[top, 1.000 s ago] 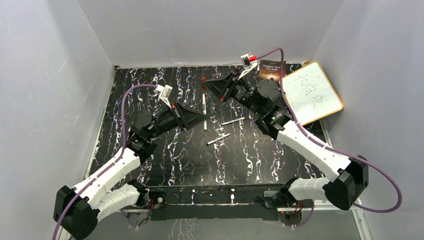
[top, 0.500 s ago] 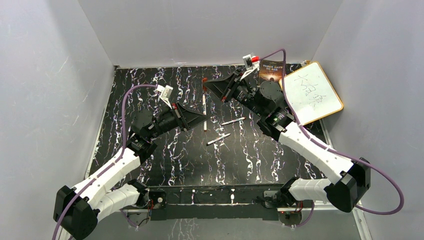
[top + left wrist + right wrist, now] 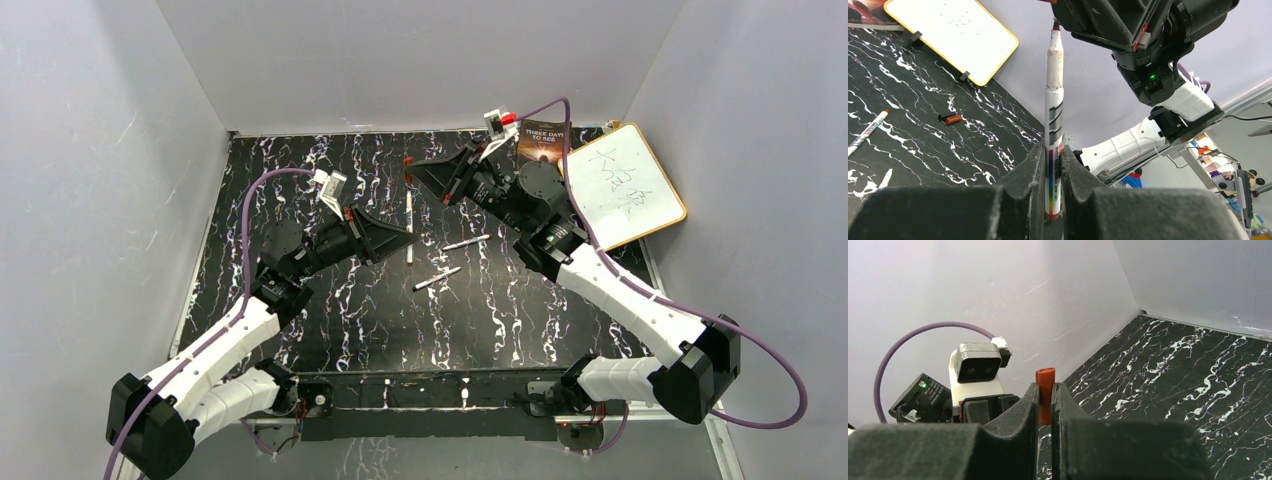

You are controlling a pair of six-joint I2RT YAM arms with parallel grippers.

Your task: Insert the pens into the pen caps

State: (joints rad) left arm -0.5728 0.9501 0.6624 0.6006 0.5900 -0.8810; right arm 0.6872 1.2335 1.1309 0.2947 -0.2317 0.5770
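Observation:
My left gripper [image 3: 1050,167] is shut on a white pen [image 3: 1054,100], low on its barrel. The pen's dark tip points up at the underside of my right gripper. In the top view the left gripper [image 3: 405,238] holds this pen [image 3: 408,210] aimed at the right gripper [image 3: 413,170]. The right gripper [image 3: 1045,396] is shut on a red pen cap [image 3: 1045,387] that sticks out past its fingertips. Two more pens [image 3: 465,243] [image 3: 437,278] lie on the black marbled table. A reddish-brown cap [image 3: 953,119] lies on the table beyond them.
A whiteboard [image 3: 628,185] with an orange-yellow frame leans at the back right corner, next to a dark book [image 3: 543,140]. Grey walls close in the table on three sides. The left arm's wrist camera [image 3: 978,367] faces the right gripper.
The right wrist has shifted slightly at the back. The left gripper has edged a little to the right with its pen. Both grips stay the same.

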